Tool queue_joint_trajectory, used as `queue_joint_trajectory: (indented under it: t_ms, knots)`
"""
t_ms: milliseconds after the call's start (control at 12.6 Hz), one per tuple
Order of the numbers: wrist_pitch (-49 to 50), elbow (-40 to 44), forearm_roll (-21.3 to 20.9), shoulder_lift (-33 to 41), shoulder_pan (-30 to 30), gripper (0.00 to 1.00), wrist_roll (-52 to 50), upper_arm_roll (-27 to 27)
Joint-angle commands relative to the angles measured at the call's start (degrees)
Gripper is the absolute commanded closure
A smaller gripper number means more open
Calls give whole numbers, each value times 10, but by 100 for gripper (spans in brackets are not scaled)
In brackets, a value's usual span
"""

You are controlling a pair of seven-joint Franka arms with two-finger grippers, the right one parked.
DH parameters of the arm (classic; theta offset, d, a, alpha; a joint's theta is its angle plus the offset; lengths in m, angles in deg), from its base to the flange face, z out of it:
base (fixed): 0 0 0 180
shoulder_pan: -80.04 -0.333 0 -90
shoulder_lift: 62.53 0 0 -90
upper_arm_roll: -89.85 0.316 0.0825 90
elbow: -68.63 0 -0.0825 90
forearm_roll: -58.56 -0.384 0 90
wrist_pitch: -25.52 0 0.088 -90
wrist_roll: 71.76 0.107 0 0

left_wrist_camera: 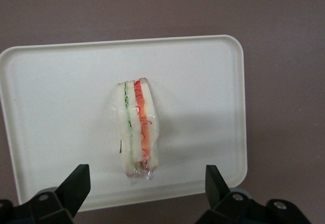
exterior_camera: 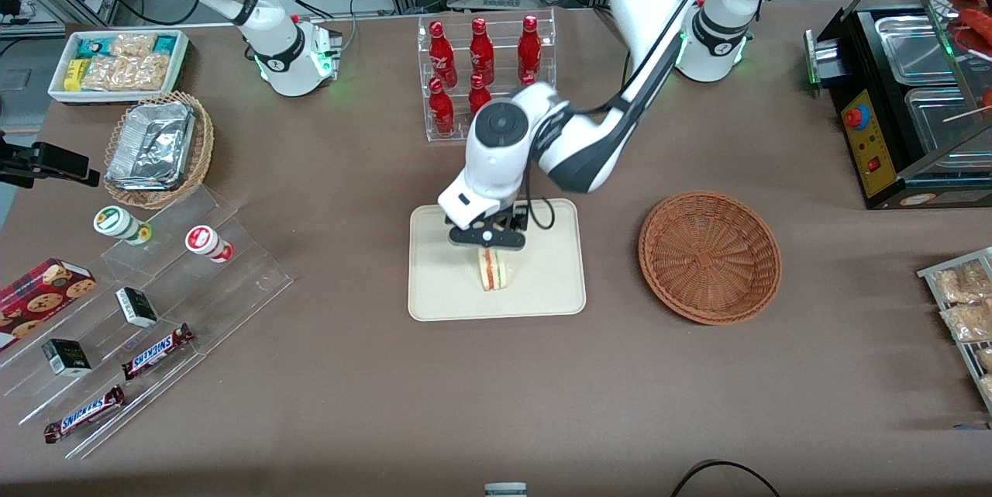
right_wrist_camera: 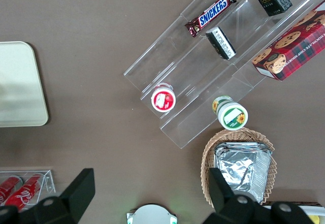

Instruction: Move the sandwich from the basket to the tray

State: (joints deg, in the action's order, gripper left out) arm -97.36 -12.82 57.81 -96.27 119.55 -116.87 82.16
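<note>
Sandwich [exterior_camera: 494,270]: on edge on tray [exterior_camera: 434,288], frame centre, released. Basket [exterior_camera: 709,257]: empty, centre-right. Gripper [exterior_camera: 487,247]: directly above sandwich, fingers [left_wrist_camera: 76,183] spread wide, holding nothing. Step judged: release and retreat; lift straight up, avoid snagging the wrap or toppling it.

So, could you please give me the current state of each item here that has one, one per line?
sandwich: on the tray, standing on edge, wrapped, released.
tray: flat on the table, holding only the sandwich.
basket: upright, empty.
gripper: open, directly above the sandwich, fingers spread clear of it.
bottles: upright in their clear rack, capped.
</note>
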Motion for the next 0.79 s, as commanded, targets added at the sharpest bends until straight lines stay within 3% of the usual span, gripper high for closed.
queue_joint_trajectory:
  t_ms: [0,317,713]
  knots:
    - [95,-20,14,96,-42,0,-25,4]
    - [241,-26,4,207,-134,0,2,4]
    - [344,-48,5,304,-261,0,195,4]
